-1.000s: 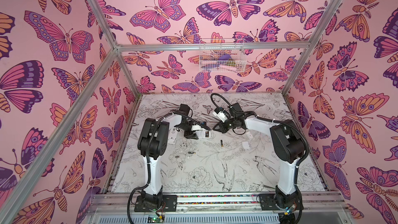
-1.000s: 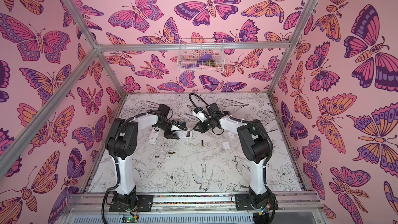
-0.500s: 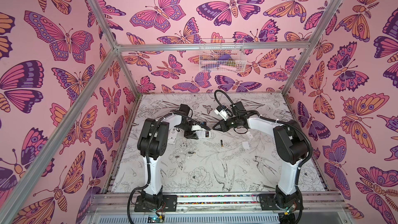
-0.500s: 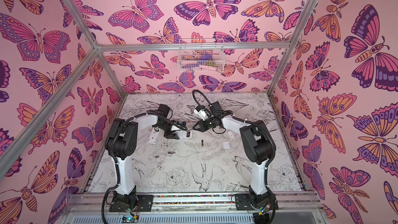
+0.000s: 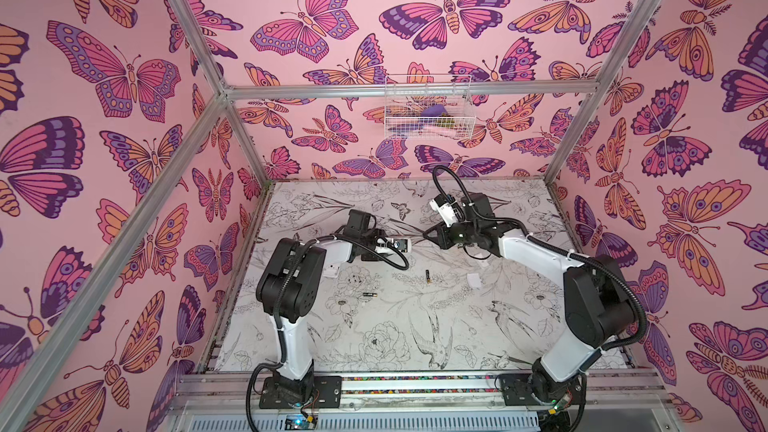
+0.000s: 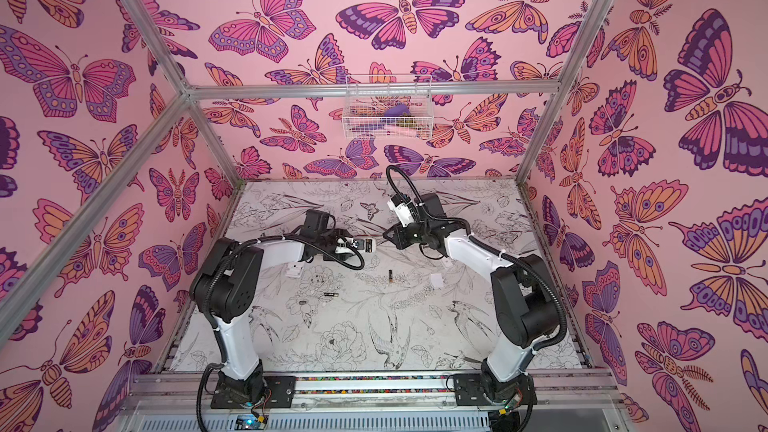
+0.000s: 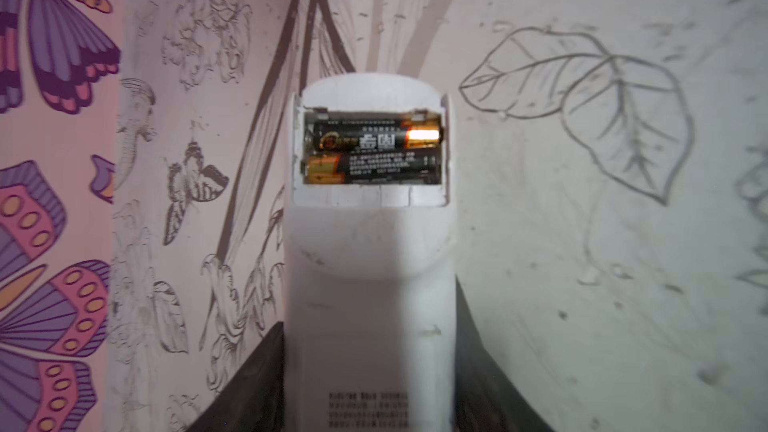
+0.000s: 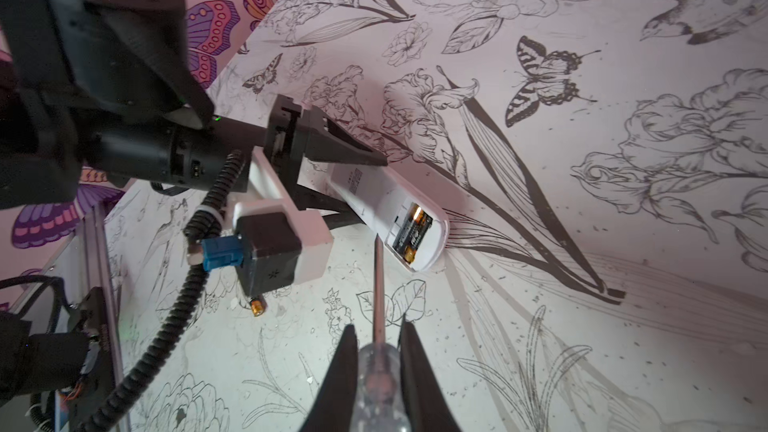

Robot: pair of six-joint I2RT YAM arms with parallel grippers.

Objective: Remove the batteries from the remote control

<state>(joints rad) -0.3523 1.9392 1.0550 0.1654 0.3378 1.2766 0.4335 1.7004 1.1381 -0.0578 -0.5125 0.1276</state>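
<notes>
My left gripper (image 7: 368,347) is shut on a white remote control (image 7: 368,284), whose back faces up with the battery bay uncovered. Two black batteries (image 7: 374,137) with gold ends lie side by side in the bay. In both top views the remote (image 5: 402,244) (image 6: 368,245) points toward my right gripper (image 5: 430,236). My right gripper (image 8: 376,334) is shut on a clear-handled screwdriver (image 8: 376,371). The tool's thin shaft ends beside the bay; contact cannot be told. Two loose batteries (image 5: 427,276) (image 5: 369,295) lie on the table.
A small white piece (image 5: 474,280) lies right of the loose batteries, and another white piece (image 5: 331,271) lies under the left arm. A wire basket (image 5: 428,108) hangs on the back wall. Pink butterfly walls enclose the flower-printed table (image 5: 415,326).
My right gripper with the screwdriver has drawn slightly to the right and back, away from the remote's end. The left arm has shifted and turned, and the remote has moved slightly back.
</notes>
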